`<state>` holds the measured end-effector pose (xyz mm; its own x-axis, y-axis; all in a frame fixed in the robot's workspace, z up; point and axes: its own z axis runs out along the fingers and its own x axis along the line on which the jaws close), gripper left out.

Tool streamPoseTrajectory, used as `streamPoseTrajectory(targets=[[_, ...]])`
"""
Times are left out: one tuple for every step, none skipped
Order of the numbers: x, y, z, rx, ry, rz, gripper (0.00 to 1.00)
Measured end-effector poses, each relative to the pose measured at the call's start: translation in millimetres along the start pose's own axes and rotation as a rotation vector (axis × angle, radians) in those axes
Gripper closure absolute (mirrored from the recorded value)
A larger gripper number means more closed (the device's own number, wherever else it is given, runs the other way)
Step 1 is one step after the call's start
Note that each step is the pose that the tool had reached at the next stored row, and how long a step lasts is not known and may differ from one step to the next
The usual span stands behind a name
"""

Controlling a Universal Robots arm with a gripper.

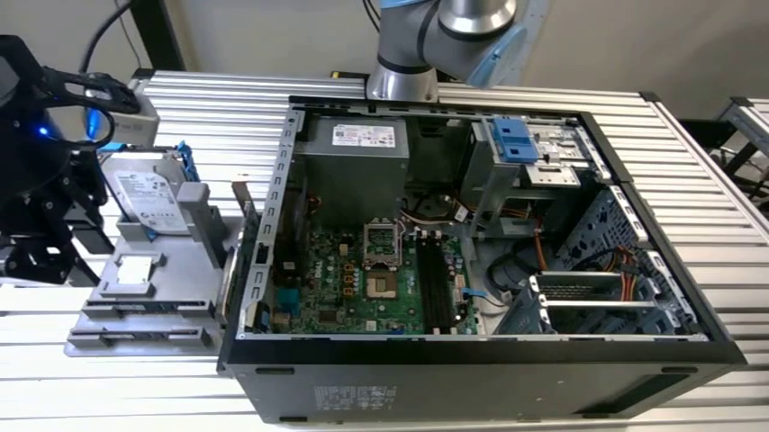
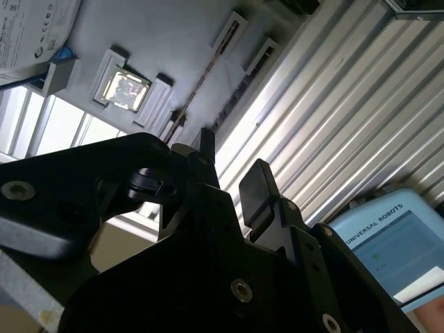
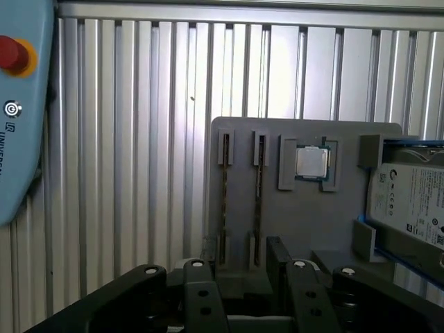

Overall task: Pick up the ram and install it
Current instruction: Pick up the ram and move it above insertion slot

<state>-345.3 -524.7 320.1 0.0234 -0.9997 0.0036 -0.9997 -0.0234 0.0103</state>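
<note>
Gripper (image 3: pixel 243 262) hangs empty with its fingers spread, high over one end of the gray holder (image 3: pixel 312 229), which sits outside the computer case (image 1: pixel 481 351) on the exterior view's left. In that holder the ram (image 3: pixel 257 201) stands on edge beside a second stick (image 3: pixel 224 201). Its long axis runs straight away from the gripper, apparently square to the fingers' closing line.

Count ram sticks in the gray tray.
2. One ram stands on edge in the tray slot farthest from the CPU; the other beside it, nearer the CPU.
</note>
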Motion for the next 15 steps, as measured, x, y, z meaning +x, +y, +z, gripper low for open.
streamPoseTrajectory(targets=[[0.0, 0.0, 1.0, -0.0003, 0.0003, 0.000, 0.00], [0.0, 0.0, 2.4, -0.0003, 0.0003, 0.000, 0.00], [0.0, -0.1, 4.2, -0.0002, 0.0002, 0.000, 0.00], [0.0, -0.2, 5.9, -0.0003, 0.0002, 0.000, 0.00], [0.0, -0.3, 7.7, -0.0003, 0.0003, 0.000, 0.00], [0.0, -0.4, 9.2, -0.0004, 0.0003, 0.001, 0.00], [0.0, -0.4, 10.7, -0.0004, 0.0003, 0.001, 0.00], [0.0, -0.6, 12.1, -0.0004, 0.0004, 0.002, 0.00], [0.0, -0.7, 13.6, -0.0004, 0.0003, 0.003, 0.00], [0.1, -0.8, 14.9, -0.0004, 0.0003, 0.003, 0.00], [0.1, -1.0, 16.1, -0.0003, 0.0003, 0.004, 0.00], [0.1, -1.2, 17.2, -0.0004, 0.0003, 0.005, 0.00], [0.1, -1.4, 18.5, -0.0003, 0.0003, 0.005, 0.00], [0.2, -1.6, 19.7, -0.0004, 0.0003, 0.005, 0.00], [0.3, -1.7, 21.0, -0.0003, 0.0002, 0.006, 0.00]])
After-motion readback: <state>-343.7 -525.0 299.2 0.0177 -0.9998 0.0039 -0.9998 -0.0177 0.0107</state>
